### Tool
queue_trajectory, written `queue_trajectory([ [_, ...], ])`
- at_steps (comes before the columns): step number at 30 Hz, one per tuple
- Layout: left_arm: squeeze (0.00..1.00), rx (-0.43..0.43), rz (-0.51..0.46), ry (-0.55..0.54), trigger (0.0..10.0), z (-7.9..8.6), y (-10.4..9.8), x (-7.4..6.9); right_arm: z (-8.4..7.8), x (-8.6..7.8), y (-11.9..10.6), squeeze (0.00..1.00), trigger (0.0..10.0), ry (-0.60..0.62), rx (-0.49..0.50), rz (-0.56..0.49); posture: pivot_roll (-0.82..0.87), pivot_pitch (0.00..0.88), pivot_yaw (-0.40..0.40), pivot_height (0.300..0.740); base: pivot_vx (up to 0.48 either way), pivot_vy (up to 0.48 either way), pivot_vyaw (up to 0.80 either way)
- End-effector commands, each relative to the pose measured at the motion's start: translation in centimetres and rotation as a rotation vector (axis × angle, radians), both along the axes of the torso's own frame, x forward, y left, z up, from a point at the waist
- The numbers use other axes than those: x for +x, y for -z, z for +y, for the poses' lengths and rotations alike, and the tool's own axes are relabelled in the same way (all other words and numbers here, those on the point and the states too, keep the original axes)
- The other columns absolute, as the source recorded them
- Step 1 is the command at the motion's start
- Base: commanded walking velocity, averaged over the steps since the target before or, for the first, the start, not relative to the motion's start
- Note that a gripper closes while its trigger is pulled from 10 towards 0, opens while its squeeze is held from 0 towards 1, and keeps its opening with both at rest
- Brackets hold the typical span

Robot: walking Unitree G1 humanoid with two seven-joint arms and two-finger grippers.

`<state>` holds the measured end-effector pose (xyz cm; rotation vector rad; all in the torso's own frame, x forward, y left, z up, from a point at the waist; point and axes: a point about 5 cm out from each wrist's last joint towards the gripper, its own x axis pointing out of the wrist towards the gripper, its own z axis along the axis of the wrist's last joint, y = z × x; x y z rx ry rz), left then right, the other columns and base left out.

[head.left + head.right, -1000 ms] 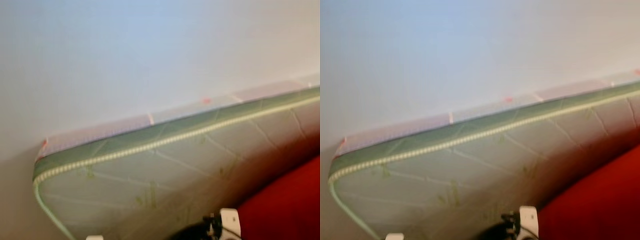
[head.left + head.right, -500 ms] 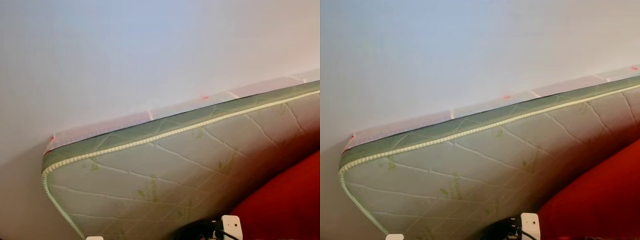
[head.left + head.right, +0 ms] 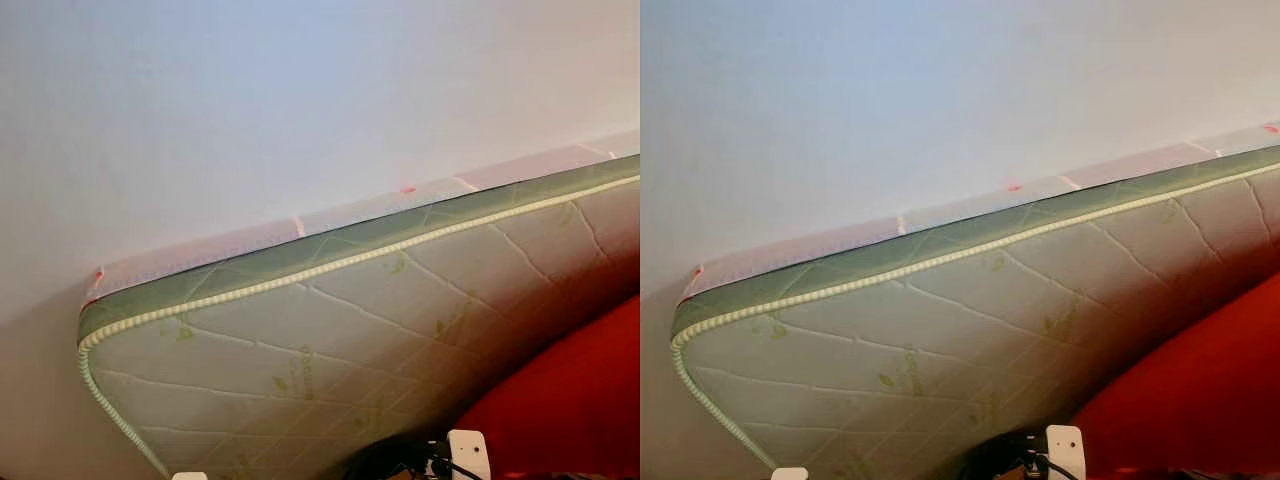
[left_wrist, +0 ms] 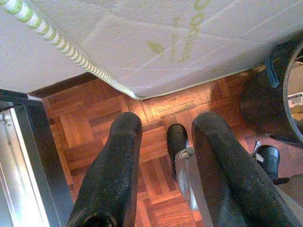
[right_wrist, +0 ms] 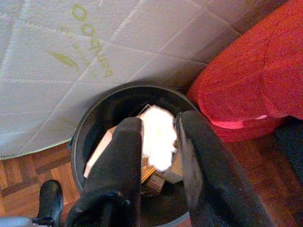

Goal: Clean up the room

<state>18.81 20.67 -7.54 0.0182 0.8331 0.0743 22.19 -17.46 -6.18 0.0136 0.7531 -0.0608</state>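
My right gripper (image 5: pixel 159 120) hangs over a round black bin (image 5: pixel 93 124), shut on a crumpled white wad (image 5: pixel 158 137) that sits between its fingers. Cardboard scraps (image 5: pixel 100 152) lie inside the bin. The bin stands on the parquet, against a quilted white mattress (image 3: pixel 350 340) with green piping that leans on the wall. My left gripper (image 4: pixel 168 120) is open with nothing between its fingers, low over the parquet floor (image 4: pixel 94 127) by the mattress corner, with the same bin (image 4: pixel 265 104) off to one side.
A big red cushion (image 3: pixel 570 400) lies right of the bin, touching the mattress. A metal frame (image 4: pixel 23 156) stands beside the left gripper. My own black foot (image 4: pixel 176 138) rests on the floor below that gripper. A pale wall (image 3: pixel 300 100) rises behind the mattress.
The head view has shifted slightly and become sharper. The mattress and red cushion have not moved.
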Motion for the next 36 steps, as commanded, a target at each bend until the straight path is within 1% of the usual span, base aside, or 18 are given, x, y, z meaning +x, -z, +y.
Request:
queue_trajectory([
  [1, 0.00, 0.012, 0.021, 0.016, 10.0, 0.24, 0.21, -0.48, -0.08, -0.19, 0.11, 1.00, 10.0, 0.006, -0.003, 0.005, 0.08, 0.043, 0.031, 0.740, 0.000, 0.000, 0.00],
  [7, 0.00, 0.012, 0.023, 0.017, 10.0, 0.26, 0.23, -0.53, 0.00, -0.13, 0.08, 1.00, 10.0, 0.005, -0.007, 0.002, 0.08, 0.043, 0.032, 0.740, 0.000, 0.000, 0.00],
  [8, 0.00, 0.012, 0.023, 0.017, 10.0, 0.28, 0.23, -0.53, 0.03, -0.12, 0.07, 0.99, 10.0, 0.005, -0.006, 0.001, 0.08, 0.043, 0.032, 0.740, 0.000, 0.000, 0.00],
  [9, 0.00, 0.012, 0.023, 0.017, 10.0, 0.29, 0.23, -0.52, 0.06, -0.10, 0.06, 0.96, 10.0, 0.003, -0.002, 0.000, 0.08, 0.043, 0.032, 0.740, 0.000, 0.000, 0.00],
  [10, 0.00, 0.012, 0.023, 0.016, 10.0, 0.30, 0.22, -0.51, 0.13, -0.10, 0.07, 0.84, 10.0, 0.000, 0.004, 0.001, 0.08, 0.043, 0.033, 0.740, 0.000, 0.000, 0.00],
  [11, 0.00, 0.012, 0.024, 0.016, 10.0, 0.31, 0.22, -0.50, 0.21, -0.09, 0.07, 0.03, 10.0, -0.007, 0.008, 0.003, 0.08, 0.043, 0.033, 0.740, 0.000, 0.000, 0.00],
  [12, 0.00, 0.012, 0.024, 0.016, 10.0, 0.30, 0.21, -0.49, 0.26, -0.08, 0.08, 0.00, 10.0, -0.011, 0.010, 0.004, 0.08, 0.042, 0.033, 0.740, 0.000, 0.000, 0.00],
  [26, 0.00, -0.004, 0.020, 0.019, 10.0, -0.09, 0.21, -0.33, 0.31, -0.67, 0.45, 0.00, 10.0, -0.019, 0.019, 0.026, 0.07, 0.035, 0.032, 0.740, 0.000, 0.000, 0.00],
  [36, 0.00, -0.012, 0.019, 0.016, 10.0, -0.18, 0.25, -0.42, 0.47, -0.64, 0.45, 0.00, 10.0, -0.034, 0.014, 0.029, 0.07, 0.033, 0.030, 0.740, 0.000, 0.000, 0.00],
])
